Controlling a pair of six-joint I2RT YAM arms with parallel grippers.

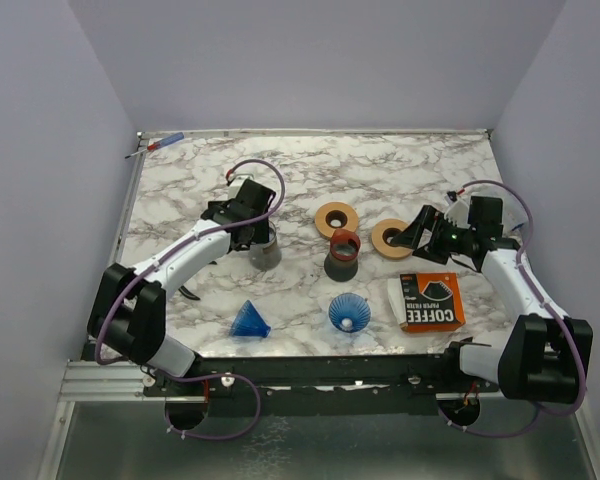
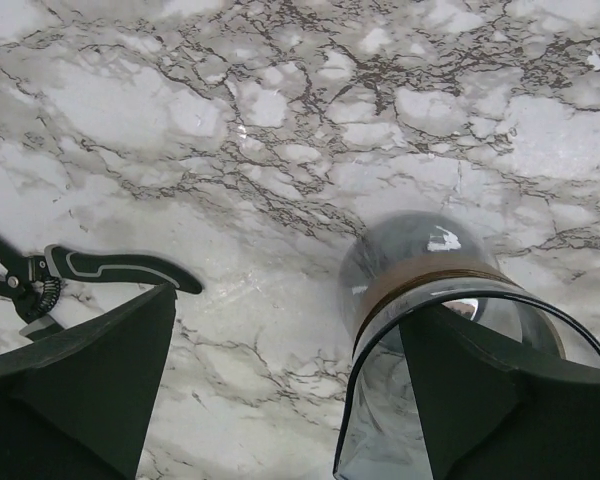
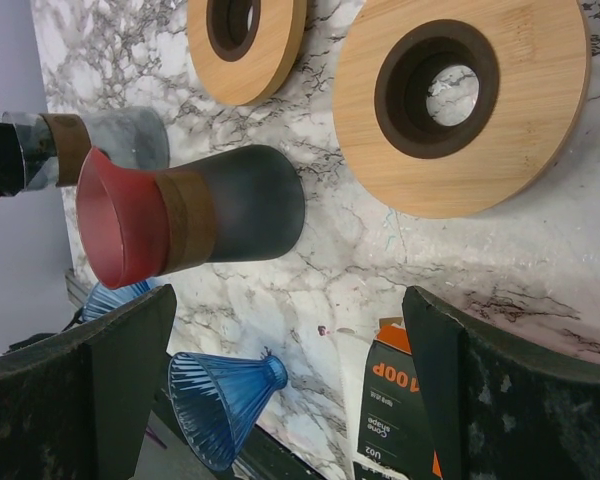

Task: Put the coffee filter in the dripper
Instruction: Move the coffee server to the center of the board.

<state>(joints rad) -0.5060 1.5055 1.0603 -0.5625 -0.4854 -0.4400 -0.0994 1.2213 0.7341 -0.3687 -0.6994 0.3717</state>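
Marble-patterned table (image 1: 380, 165) between 3 plain lavender walls (image 1: 310, 60), under soft even light

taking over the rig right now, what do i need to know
Left tool: open, at the clear glass carafe, not gripping it.
Right tool: open, empty, between the wooden ring and the coffee filter box.
Blue dripper and second blue dripper lie near the front edge; the dark carafe has a red top.
Done: nothing; white filter paper shows at the box's left side.
Left: take a filter, seat it in a dripper.
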